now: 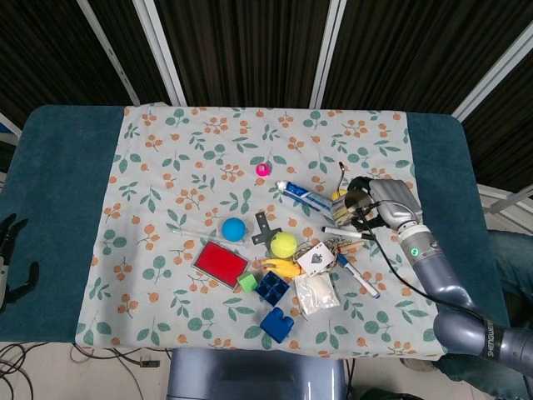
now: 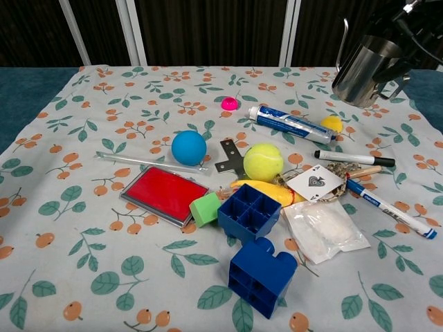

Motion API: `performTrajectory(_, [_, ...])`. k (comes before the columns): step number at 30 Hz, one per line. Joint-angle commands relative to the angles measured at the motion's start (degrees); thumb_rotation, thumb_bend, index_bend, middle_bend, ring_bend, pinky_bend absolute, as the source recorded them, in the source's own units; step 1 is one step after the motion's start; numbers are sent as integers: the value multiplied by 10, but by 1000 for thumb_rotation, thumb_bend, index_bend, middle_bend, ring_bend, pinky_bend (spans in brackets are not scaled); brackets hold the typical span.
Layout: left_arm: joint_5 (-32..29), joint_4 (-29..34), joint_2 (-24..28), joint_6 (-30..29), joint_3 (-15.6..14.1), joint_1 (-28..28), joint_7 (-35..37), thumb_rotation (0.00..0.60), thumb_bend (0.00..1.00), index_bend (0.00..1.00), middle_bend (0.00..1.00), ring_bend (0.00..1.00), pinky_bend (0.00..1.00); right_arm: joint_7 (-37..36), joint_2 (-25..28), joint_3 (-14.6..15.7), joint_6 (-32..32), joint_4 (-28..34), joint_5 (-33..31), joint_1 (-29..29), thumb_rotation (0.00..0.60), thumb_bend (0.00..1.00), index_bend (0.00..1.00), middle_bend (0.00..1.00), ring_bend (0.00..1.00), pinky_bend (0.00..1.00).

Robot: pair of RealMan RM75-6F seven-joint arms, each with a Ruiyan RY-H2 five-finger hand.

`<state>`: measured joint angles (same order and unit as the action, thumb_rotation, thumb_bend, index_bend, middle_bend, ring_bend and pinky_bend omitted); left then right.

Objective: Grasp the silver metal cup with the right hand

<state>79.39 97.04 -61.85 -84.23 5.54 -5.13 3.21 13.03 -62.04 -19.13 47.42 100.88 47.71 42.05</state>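
Note:
The silver metal cup [image 2: 365, 69] hangs tilted in the air above the table's right side, its thin spout pointing up and left. My right hand [image 2: 412, 36] grips it from the right, dark fingers wrapped around its wall. From the head view the cup [image 1: 356, 203] sits above the small yellow ball and black marker, with the right hand [image 1: 385, 202] just to its right. My left hand [image 1: 12, 258] rests far off at the table's left edge, fingers apart, holding nothing.
Below the cup lie a toothpaste tube [image 2: 291, 124], a small yellow ball [image 2: 331, 124], a black marker [image 2: 354, 158], a blue pen [image 2: 391, 209] and a playing card [image 2: 315, 182]. A tennis ball [image 2: 263, 161], blue blocks [image 2: 250, 211], red pad [image 2: 164, 194] and blue ball [image 2: 189, 147] fill the middle.

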Motion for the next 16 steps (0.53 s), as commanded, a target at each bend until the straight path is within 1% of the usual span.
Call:
performTrajectory(1, [-1,1,0,0,0,0,-1,600,481,82,0,0,4,-3,20,-2,-3,24,9,3,600,288,442,470,440,426])
performTrajectory(9, [-2,2,0,0,1,1,1,600,481,82,0,0,4,-18,61,-17,18,75,18,4,600,288,442,469,439,426])
performTrajectory(16, [-3,4,1,1,1,1,1,600,481,82,0,0,9,-40,92,-23,26,101,26,-1,600,288,442,468,439,426])
